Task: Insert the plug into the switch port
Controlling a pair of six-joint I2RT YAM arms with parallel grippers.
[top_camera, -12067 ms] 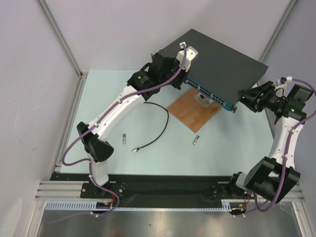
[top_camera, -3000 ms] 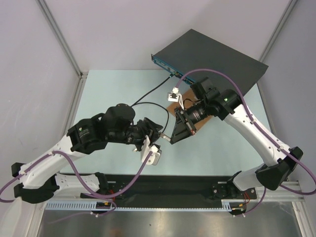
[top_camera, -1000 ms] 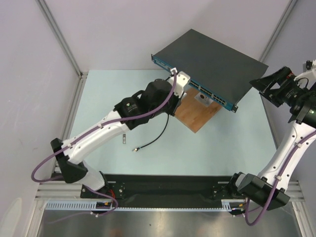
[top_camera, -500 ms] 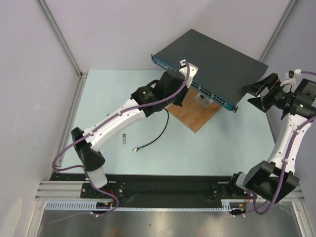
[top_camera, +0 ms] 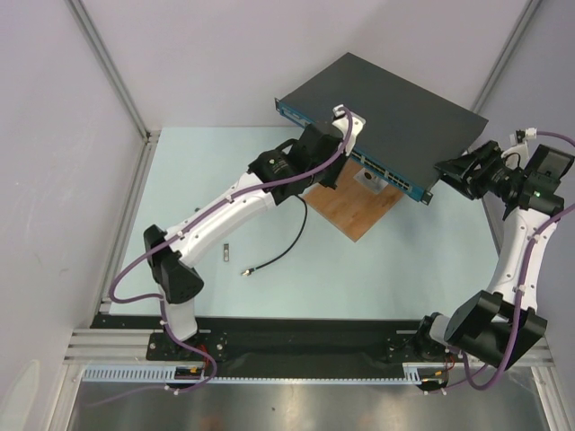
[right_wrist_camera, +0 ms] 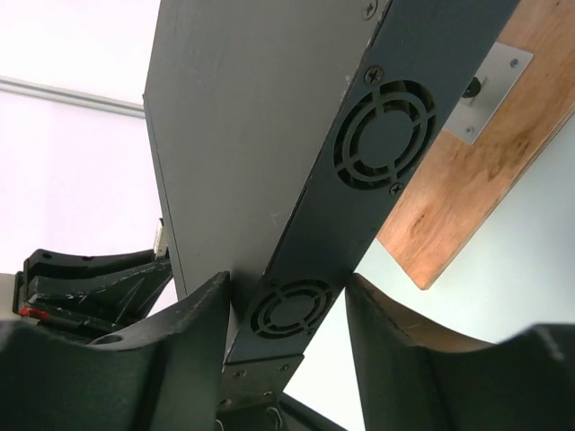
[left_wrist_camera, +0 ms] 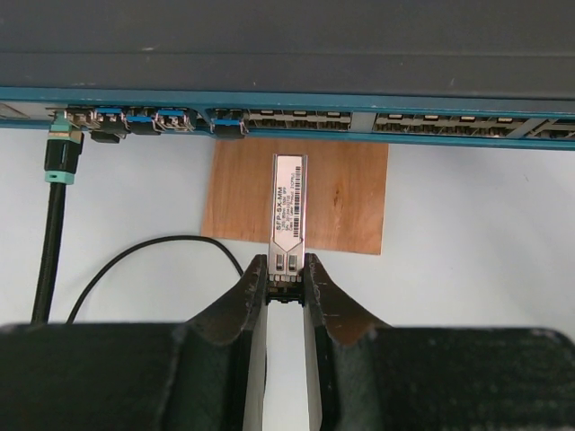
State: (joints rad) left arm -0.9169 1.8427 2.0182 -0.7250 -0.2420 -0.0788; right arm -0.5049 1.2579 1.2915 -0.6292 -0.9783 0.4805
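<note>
One switch [top_camera: 395, 103], one wooden board [top_camera: 355, 211] with one small metal plate [right_wrist_camera: 490, 94] screwed to it, and one plug [left_wrist_camera: 288, 199]. Two arms, so two grippers: left gripper [left_wrist_camera: 286, 269] and right gripper [right_wrist_camera: 287, 296]. One black cable [top_camera: 292, 238] (one loose end shows). One more small metal plug [top_camera: 226, 251]. Two round fan grilles [right_wrist_camera: 386, 135] on the switch's side.

left end effector [left_wrist_camera: 286, 269] clamped, right [right_wrist_camera: 287, 287] parted
</note>
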